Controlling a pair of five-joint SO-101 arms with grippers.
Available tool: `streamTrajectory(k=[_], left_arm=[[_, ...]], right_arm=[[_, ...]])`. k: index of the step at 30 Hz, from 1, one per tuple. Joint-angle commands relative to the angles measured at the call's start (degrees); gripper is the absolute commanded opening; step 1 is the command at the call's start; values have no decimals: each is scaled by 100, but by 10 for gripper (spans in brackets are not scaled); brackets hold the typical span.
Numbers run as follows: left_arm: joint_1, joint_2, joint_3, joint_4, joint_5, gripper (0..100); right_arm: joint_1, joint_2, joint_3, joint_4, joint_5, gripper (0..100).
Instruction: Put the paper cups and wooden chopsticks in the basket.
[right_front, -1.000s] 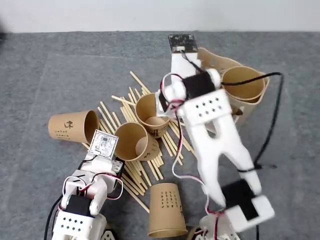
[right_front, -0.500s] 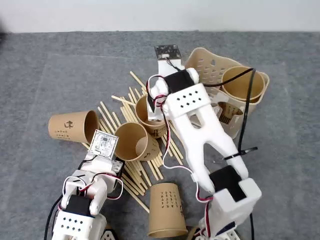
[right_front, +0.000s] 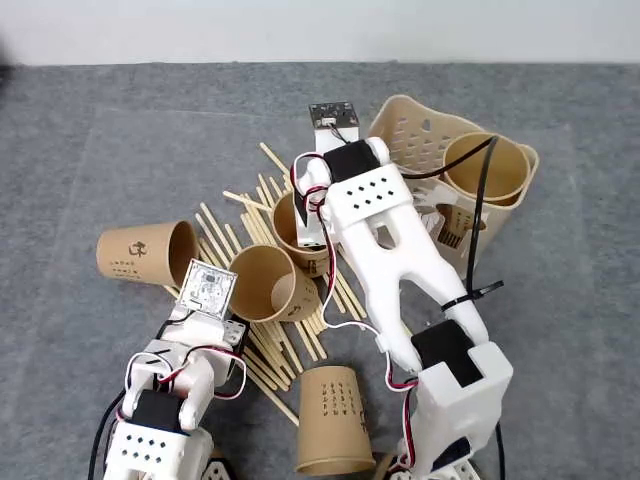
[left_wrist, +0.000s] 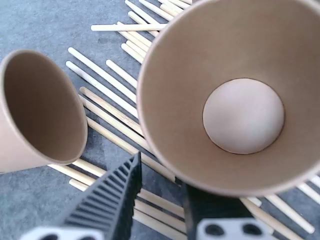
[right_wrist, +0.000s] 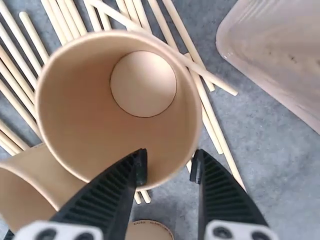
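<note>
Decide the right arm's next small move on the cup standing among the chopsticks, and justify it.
Probably close the right end effector on the upright cup: its open jaws straddle the near rim, one finger inside, one outside, so a grip looks ready. The basket sits close beside for the lift afterwards.

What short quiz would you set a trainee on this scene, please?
1. True or false: a paper cup already sits in the basket.
2. How many cups are on the table outside the basket? A two, B four, C six.
3. Fill in: the open gripper straddling the wall of the cup nearest the basket belongs to the ____ arm.

Key
1. True.
2. B: one lying at the left, one beside it, the one nearest the basket, and one upturned.
3. Right.
</note>
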Motion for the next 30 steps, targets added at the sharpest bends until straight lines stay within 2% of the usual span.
streamTrajectory(k=[1,16,21,24,27,30], left_arm=[[26,-53,-40,18,-44,112],[519,-53,-40,62,-44,112],[149,-53,-180,62,-97,115],[-62,-53,-804,352,-941,115],[-475,-53,-1666,1037,-2013,111],[-730,-53,-2492,1670,-2154,111]], right_arm=[[92,-57,-211,-84,-53,153],[66,-66,-211,-84,-35,153],[101,-66,-211,-84,-26,153],[92,-66,-211,-75,-26,153],[84,-66,-211,-75,-26,153],[92,-66,-211,-75,-26,153]])
